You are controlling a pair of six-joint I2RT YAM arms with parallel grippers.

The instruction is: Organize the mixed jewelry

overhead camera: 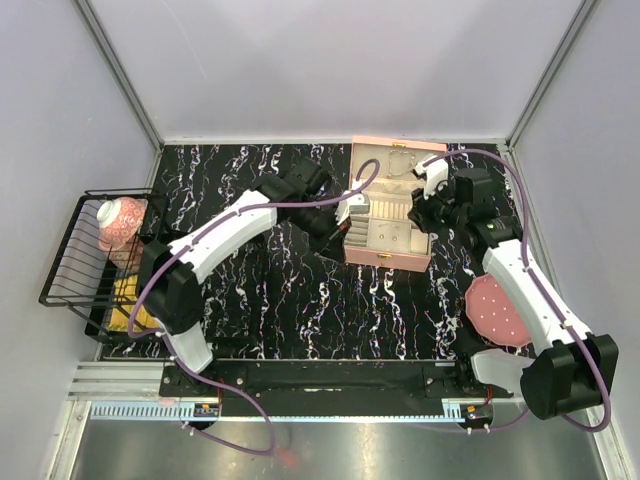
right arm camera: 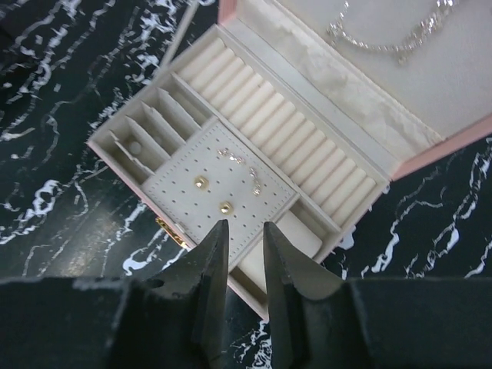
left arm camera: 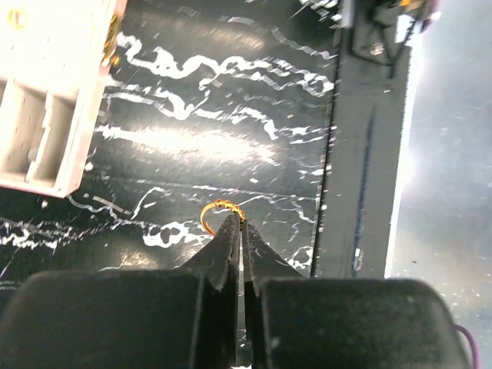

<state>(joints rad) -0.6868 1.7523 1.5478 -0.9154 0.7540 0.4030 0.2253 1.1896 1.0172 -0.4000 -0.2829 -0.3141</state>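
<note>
Gold thin ring [left arm camera: 219, 213]: only left wrist showed it, pinched in the left gripper [left arm camera: 239, 224].
Pink square compartmented box [right arm camera: 261, 115]: right wrist showed its studs [right arm camera: 201, 182] best; right gripper [right arm camera: 244, 228] narrowly parted, empty.

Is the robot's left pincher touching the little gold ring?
Touching. The left wrist view shows the left gripper with its tips closed on the rim of the small thin gold ring.

The ring [left arm camera: 219, 204] gleams like gold metal, the marbled tabletop [left arm camera: 231, 115] is glossy (box lining [right arm camera: 254, 100] matt, velvety).
</note>
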